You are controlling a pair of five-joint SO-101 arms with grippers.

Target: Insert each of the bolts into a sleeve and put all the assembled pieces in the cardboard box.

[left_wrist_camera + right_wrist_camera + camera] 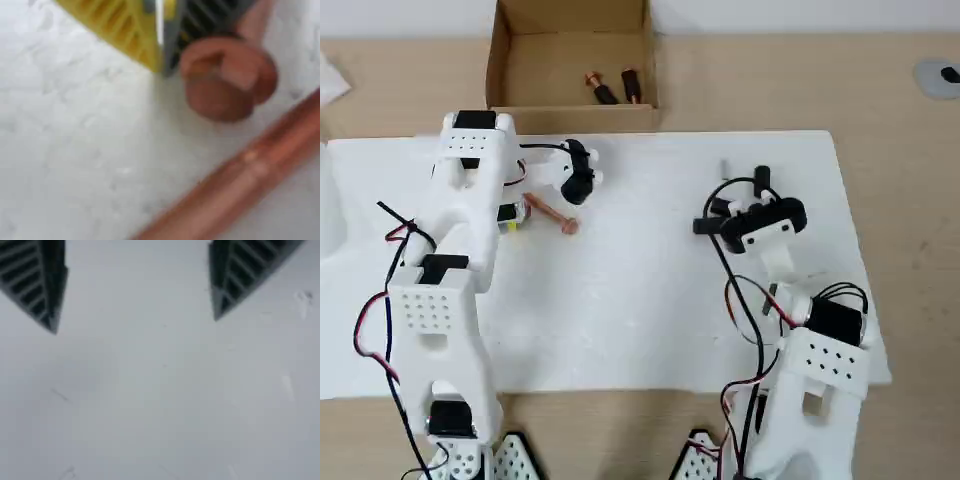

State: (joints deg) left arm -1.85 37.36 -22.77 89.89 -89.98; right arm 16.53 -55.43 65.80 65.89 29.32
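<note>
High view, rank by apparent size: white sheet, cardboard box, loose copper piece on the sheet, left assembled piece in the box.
1. white sheet
2. cardboard box
3. copper piece and assembled piece: too alike to rank.

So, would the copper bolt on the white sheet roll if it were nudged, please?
The copper bolt looks round-shafted, so it would probably roll, curving around its wider head. It seems rigid metal, likely heavy for its size and perhaps slippery.

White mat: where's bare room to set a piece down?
Widest bare stretch: middle of the white mat, between the two arms. The cardboard box floor is bare left of the assembled pieces. Crowded at the left gripper, by the copper bolt.
</note>
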